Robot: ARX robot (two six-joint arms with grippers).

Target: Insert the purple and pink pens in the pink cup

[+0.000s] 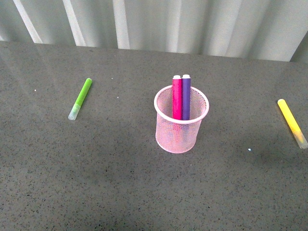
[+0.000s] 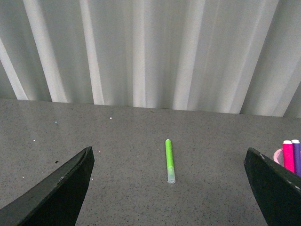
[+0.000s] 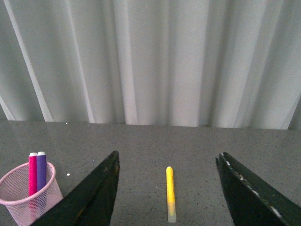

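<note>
Wrist views show left gripper (image 2: 167, 188) and right gripper (image 3: 167, 193) spread wide, holding nothing.

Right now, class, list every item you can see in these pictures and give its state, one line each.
pink cup: upright, holding two pens.
pink pen: standing in the cup.
purple pen: standing in the cup, beside the pink one.
green marker: lying flat on the table.
yellow marker: lying flat.
left gripper: open, empty.
right gripper: open, empty.
</note>
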